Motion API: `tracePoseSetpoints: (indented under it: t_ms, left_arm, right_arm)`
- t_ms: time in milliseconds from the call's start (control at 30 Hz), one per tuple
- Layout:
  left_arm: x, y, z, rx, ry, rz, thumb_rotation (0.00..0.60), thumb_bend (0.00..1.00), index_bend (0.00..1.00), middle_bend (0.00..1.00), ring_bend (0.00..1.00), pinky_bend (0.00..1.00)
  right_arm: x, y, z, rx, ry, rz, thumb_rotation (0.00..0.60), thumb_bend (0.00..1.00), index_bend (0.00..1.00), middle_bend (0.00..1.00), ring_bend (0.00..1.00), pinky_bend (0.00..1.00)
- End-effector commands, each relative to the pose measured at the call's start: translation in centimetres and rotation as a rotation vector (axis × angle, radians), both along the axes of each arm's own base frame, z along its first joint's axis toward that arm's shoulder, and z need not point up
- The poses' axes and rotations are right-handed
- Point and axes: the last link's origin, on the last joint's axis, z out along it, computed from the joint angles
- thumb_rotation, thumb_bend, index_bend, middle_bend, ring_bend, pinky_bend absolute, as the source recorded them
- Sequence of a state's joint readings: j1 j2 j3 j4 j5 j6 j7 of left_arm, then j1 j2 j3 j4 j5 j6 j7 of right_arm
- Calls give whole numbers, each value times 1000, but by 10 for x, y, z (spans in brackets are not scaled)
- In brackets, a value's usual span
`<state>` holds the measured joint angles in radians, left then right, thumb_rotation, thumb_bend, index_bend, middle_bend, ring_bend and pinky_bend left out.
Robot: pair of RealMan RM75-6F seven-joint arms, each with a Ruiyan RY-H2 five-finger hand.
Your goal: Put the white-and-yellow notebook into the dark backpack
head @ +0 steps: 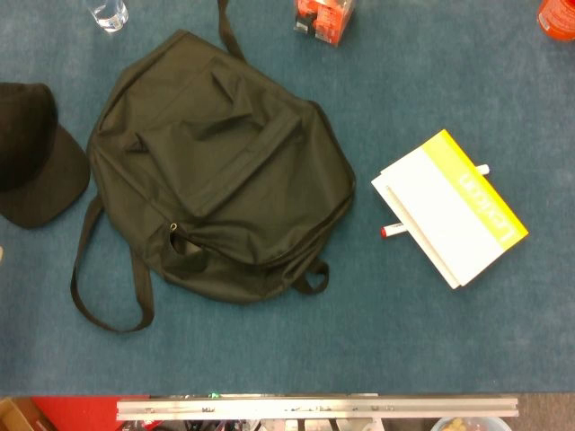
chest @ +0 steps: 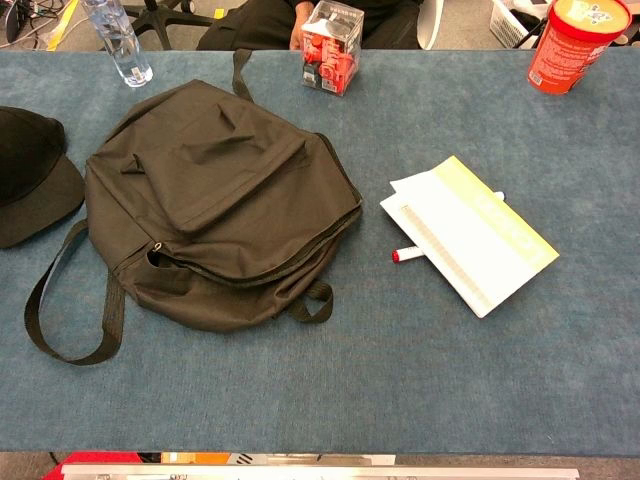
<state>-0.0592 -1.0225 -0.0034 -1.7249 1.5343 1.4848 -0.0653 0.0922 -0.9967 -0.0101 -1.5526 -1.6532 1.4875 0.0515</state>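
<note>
The white-and-yellow notebook (head: 449,208) (chest: 470,234) lies flat on the blue table, right of centre, with a red-capped marker (head: 393,231) (chest: 405,254) poking out from under its left edge. The dark backpack (head: 216,171) (chest: 215,195) lies flat to the left of it. Its zipper is partly undone along the lower front edge, leaving a small gap near the pull (head: 173,229) (chest: 158,248). Neither hand shows in the head view or the chest view.
A black cap (head: 36,166) (chest: 30,175) lies at the left edge. At the far side stand a water bottle (chest: 118,40), a clear box of red items (head: 322,20) (chest: 332,45) and a red canister (chest: 575,42). The backpack's straps (head: 108,287) (chest: 70,310) loop toward the near edge.
</note>
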Motion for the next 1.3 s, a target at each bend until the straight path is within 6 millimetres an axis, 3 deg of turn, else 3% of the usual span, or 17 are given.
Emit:
tracePoseSetpoints:
  t_ms: [33,567,867,1033,1300]
  left_arm:
    - [-1,1,-1,-8,3,3,600,247,0,15,14,88]
    - [2,-1,-1,-1,1,0,600,248,0,15,15,88]
    - [2,-2,0,1,-2,3,600,247,0,15,15,88]
    - [2,-4,1,3,-3,4,600,248,0,15,15,88]
    - [2,-7,2,5,-3,8,600,247,0,15,15,88]
  right_arm:
    - [0,0,0,1,-1,0,600,355,202,252,141,250]
    - [2,-8,0,19,9,21,600,355,202,252,141,250]
    - [7,-23,-7,84,57,54,600,355,202,252,141,250]
    - [8,-35,-16,159,106,68,600,355,202,252,141,250]
    - [11,-55,-47,277,185,109,600,327,202,252,141,250]
